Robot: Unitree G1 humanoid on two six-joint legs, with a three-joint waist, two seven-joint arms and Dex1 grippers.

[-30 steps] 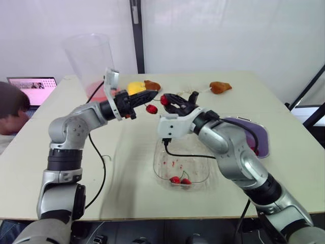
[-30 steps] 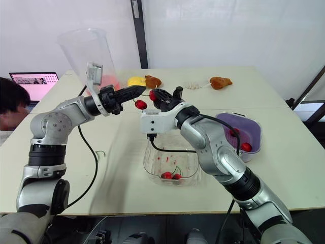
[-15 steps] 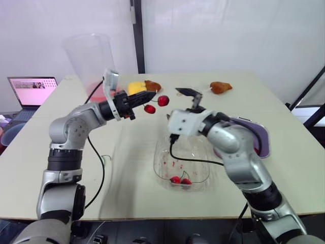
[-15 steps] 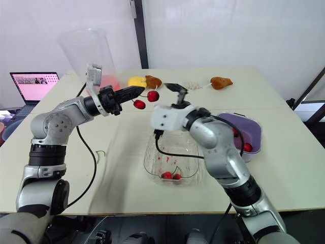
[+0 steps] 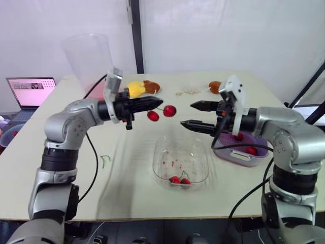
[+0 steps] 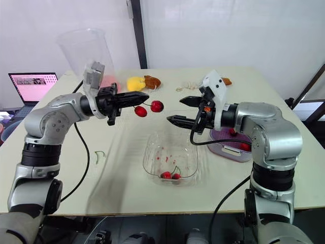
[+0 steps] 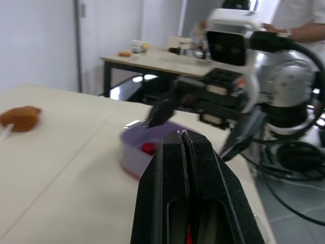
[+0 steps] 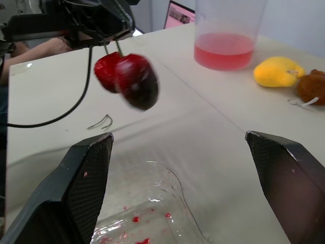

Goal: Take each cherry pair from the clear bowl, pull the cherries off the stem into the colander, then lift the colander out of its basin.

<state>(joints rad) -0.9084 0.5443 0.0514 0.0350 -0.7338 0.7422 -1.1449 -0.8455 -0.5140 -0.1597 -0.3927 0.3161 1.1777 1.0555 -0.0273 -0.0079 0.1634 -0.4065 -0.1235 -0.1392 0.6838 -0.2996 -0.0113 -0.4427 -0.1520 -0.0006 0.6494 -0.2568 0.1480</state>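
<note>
On the head camera I have the left gripper (image 6: 144,96) raised over the middle of the tabletop (image 6: 122,173). Its fingers are clenched on the stem of the cherry pair (image 6: 156,106), and the two cherries hang in the air just under the fingertips. The right gripper (image 6: 179,110) faces them from the right, near but apart, with its fingers released, spread and holding nothing.

The clear bowl (image 6: 185,152) sits near the front edge, about midway along it. It holds two more cherries (image 6: 171,176) at its front end and red smears on its bottom. The colander (image 6: 226,151), purple, stands toward the right edge, partly behind the right forearm, with red cherries inside.

A tall clear cup (image 6: 86,51) of pink liquid stands at the far left corner. A yellow toy (image 6: 134,81) and a brown toy (image 6: 151,80) lie side by side near the far edge. A loose green stem (image 6: 99,154) lies on the tabletop left of the bowl, and a laptop (image 6: 30,84) sits beyond the left edge.

On the left wrist camera the two fingers are pressed together with no gap, and a trace of red shows low between them. Beyond them I see the colander with a cherry in it, the right gripper spread open near it, and another brown toy (image 7: 20,117) lying on the tabletop.

On the right wrist camera the fingers stand wide apart. The cherry pair dangles by its stems from the left gripper beyond them, over bare tabletop, with the bowl's rim nearer the camera. The cup and the yellow toy sit farther back.
</note>
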